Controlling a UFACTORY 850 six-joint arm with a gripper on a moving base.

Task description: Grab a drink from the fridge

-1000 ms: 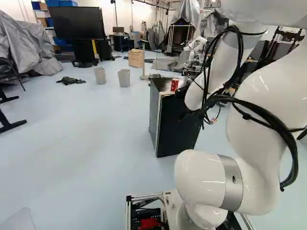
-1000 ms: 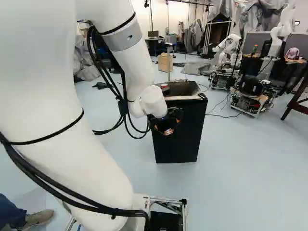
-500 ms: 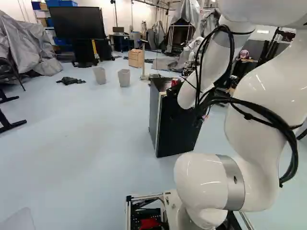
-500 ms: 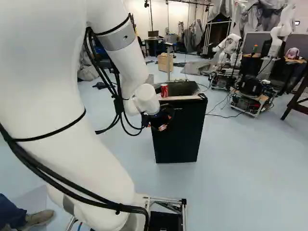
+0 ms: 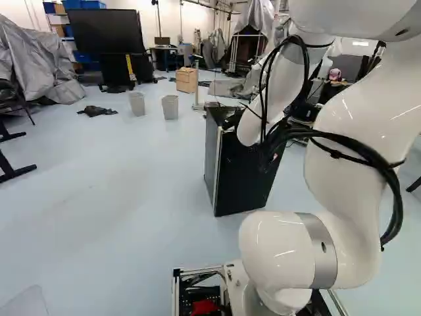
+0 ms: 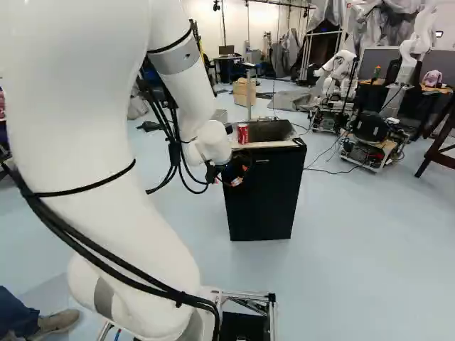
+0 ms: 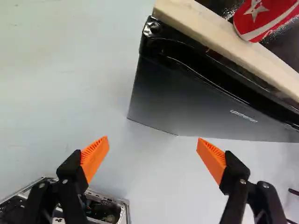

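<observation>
Ahead of the base: 1 black, box-shaped fridge (image 6: 266, 195), upright on the pale blue floor (image 5: 112, 197); interior hidden in all 3 views. Along its top front edge, 1 pale wooden strip (image 7: 224, 42).

On the fridge top: 1 red metal drink can (image 6: 242, 133) with white markings, upright near the front edge; hidden behind the arm in the left base view.

End effector (image 6: 233, 180): 1, black, 2 fingers with orange ribbed pads (image 7: 95, 156), just before the fridge front, lower than the can. State: spread wide, floor visible between the fingers. In the wrist view the fridge lies ahead of the end effector (image 7: 152, 141), the can beyond the wooden strip.

Further containers, left base view: 2 grey, open-topped, tapered bins (image 5: 170, 107), side by side but apart on the floor, contents too small to tell; 1 light-brown wooden box (image 5: 187, 80) behind them; blue boxes (image 5: 83, 57) on shelving at the far left; 1 open silver metal frame (image 5: 197, 269) at the foot, holding black parts and 1 red item (image 5: 205, 307).
</observation>
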